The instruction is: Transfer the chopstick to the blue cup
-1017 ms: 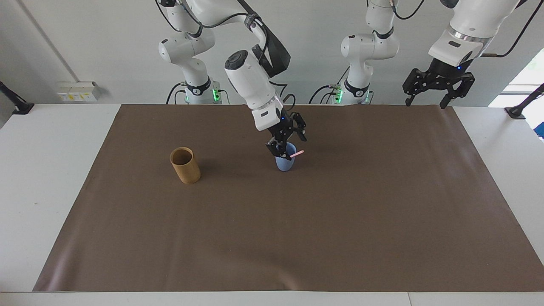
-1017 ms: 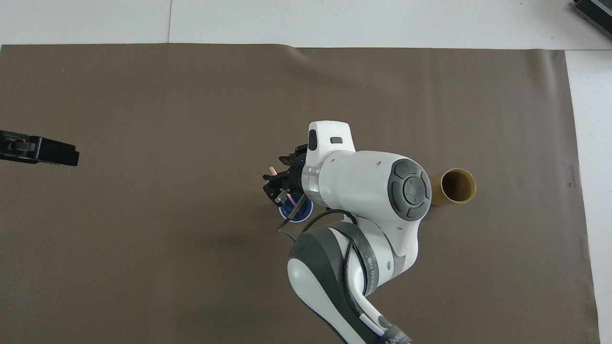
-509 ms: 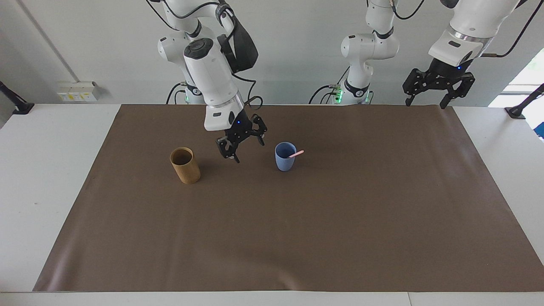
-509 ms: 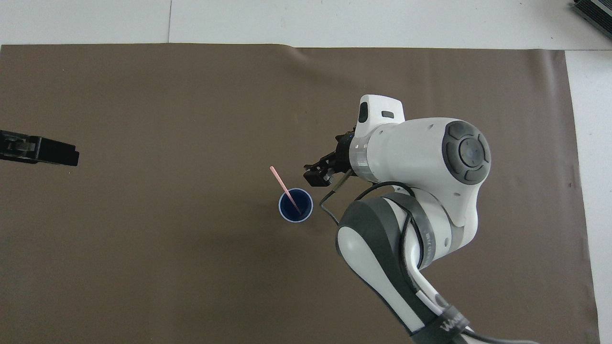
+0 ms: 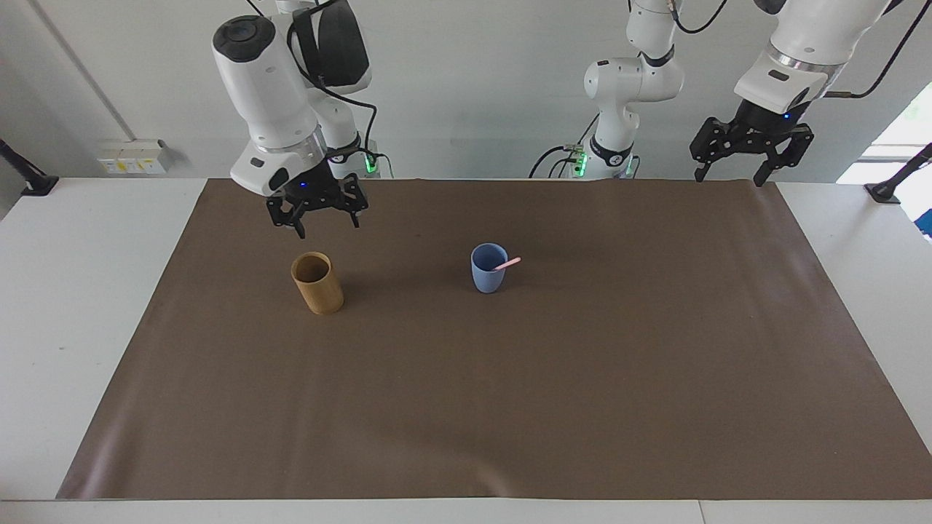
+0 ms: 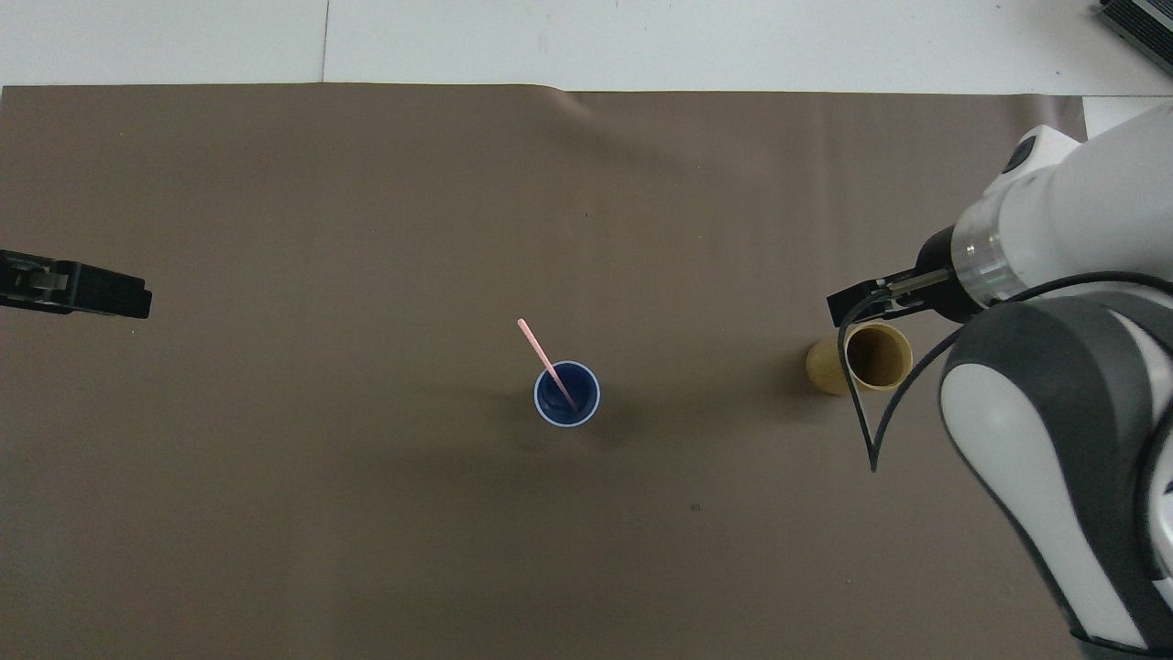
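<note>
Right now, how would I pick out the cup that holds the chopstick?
On the brown mat stand two cups, well apart. The blue cup stands near the mat's middle, the tan cup toward the right arm's end. Only the blue cup tapers to a narrow base and has a pink chopstick leaning out over its rim.

Bright, even light; soft shadows beside the cups; both views sharp

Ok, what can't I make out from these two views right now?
- Bottom of the tan cup: facing view, its wall hides any stick left inside; overhead view, dark.
- Chopstick lower end: hidden inside the blue cup.
- Right gripper: overhead view, partly covered by its own cable.
- Left gripper: overhead view, cut by the edge.
</note>
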### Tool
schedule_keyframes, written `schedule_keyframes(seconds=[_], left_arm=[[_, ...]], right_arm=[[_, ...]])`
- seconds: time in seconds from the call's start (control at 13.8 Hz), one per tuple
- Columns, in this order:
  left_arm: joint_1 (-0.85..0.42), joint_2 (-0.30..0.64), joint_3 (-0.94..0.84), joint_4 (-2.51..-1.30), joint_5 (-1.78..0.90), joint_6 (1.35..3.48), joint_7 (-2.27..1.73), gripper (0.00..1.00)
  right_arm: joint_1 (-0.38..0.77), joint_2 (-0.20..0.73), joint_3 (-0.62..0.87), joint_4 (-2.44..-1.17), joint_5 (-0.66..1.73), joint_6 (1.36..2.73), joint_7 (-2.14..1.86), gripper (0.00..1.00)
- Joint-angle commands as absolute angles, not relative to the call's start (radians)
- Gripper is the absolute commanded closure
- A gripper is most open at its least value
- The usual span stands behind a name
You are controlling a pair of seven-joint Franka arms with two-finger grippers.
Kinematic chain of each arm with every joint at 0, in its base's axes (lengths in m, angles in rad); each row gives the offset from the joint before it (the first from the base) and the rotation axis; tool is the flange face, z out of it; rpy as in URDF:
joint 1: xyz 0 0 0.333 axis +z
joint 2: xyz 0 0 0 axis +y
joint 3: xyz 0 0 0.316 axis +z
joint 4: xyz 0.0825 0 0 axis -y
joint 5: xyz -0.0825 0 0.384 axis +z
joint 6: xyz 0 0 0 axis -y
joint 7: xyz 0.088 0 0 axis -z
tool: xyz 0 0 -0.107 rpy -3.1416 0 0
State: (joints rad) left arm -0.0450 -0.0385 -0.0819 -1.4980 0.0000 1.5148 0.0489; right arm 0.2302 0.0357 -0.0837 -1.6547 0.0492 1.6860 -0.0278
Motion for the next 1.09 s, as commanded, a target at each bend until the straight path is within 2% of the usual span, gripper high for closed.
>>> schedule_keyframes(seconds=[0.0,0.15,0.51,0.73,1.02], left_arm=[[-0.028,-0.037,-0.094,-1.483,0.011,1.494,0.063,0.0],[-0.028,-0.037,-0.094,-1.483,0.011,1.494,0.063,0.0],[-0.028,-0.038,-0.094,-1.483,0.011,1.494,0.063,0.0],[-0.028,-0.038,-0.094,-1.483,0.011,1.494,0.063,0.0],[-0.028,-0.037,-0.094,-1.483,0.011,1.494,0.063,0.0]], right_arm=[[0.157,0.037,-0.069,-1.577,0.029,1.57,-0.002,0.0],[0.124,0.037,-0.069,-1.551,0.029,1.511,-0.002,0.0],[0.032,0.011,-0.072,-1.574,0.038,1.5,-0.003,0.0],[0.035,0.005,-0.075,-1.554,-0.01,1.503,-0.02,0.0],[0.04,-0.063,-0.061,-1.568,-0.041,1.503,-0.012,0.0]])
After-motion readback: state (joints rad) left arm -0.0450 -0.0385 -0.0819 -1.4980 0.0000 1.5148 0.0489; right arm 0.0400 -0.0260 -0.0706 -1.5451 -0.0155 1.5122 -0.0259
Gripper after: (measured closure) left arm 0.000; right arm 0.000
